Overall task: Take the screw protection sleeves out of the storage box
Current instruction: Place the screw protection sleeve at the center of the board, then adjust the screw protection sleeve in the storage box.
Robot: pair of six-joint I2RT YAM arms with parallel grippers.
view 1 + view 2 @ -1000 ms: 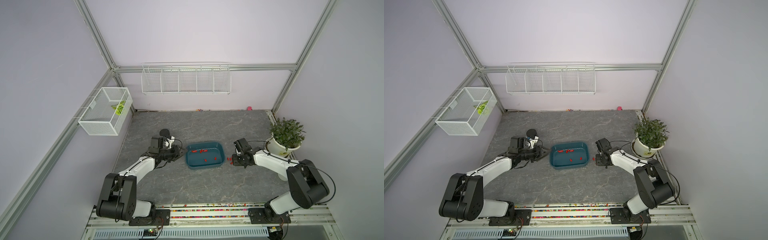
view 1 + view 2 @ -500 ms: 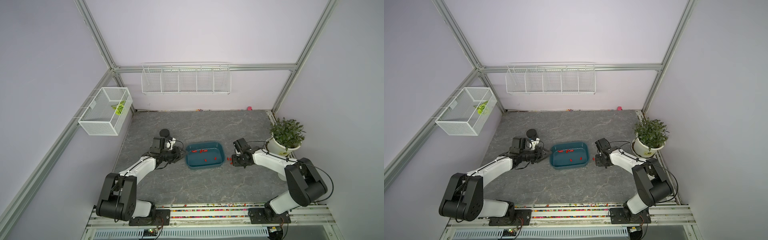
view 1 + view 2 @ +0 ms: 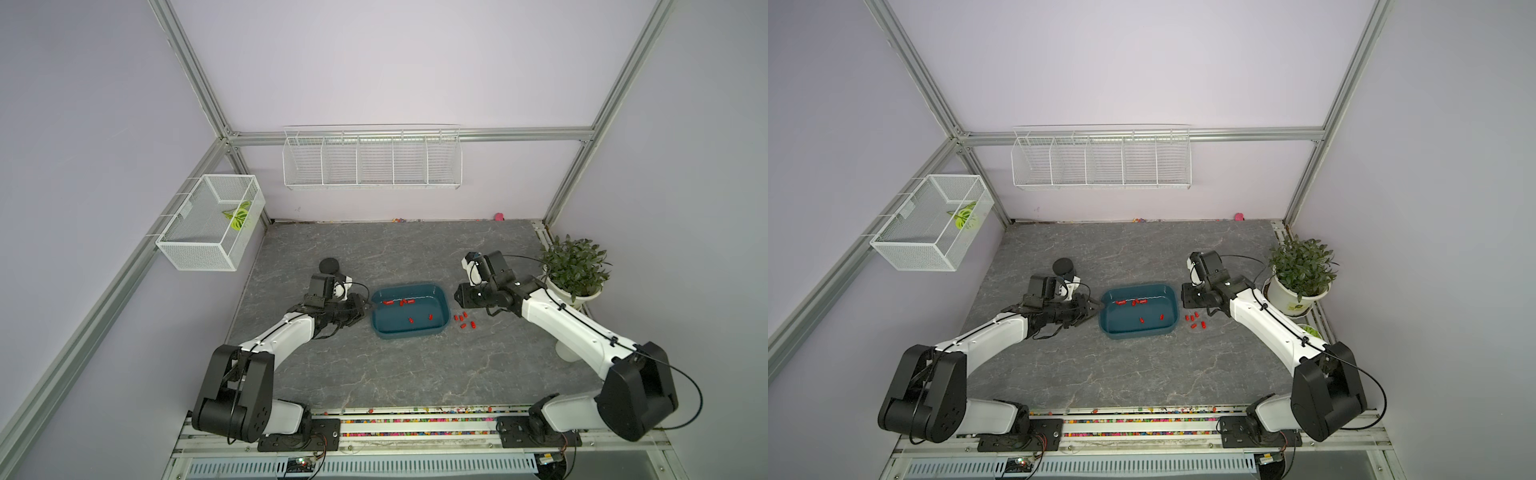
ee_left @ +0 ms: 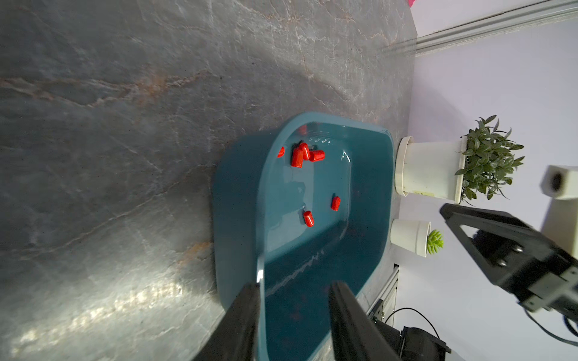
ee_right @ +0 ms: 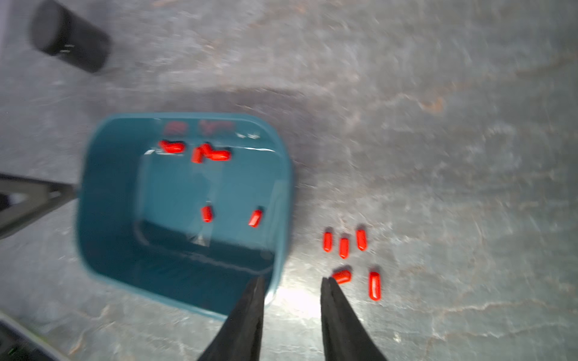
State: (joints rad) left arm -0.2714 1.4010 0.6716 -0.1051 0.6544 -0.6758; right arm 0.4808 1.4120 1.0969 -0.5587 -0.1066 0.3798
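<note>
My tool [image 5: 292, 283], jaws parted and empty, one finger over a corner of the teal storage box [image 5: 283, 187], the other tip by one of five screw protection sleeves [image 5: 344, 247] on the worktop [image 5: 438, 156], more inside, black cup [image 5: 68, 40] beyond

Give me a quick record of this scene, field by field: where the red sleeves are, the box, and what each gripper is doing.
storage box: teal, on the table, between the two arms
sleeves in box: about six, a cluster by the far wall, two loose nearer the middle
sleeves on table: five, beside the box on the right arm's side
left gripper: open, fingers straddling the box's wall
right gripper: open, empty, above the table next to the five sleeves
black cup: apart from the box
</note>
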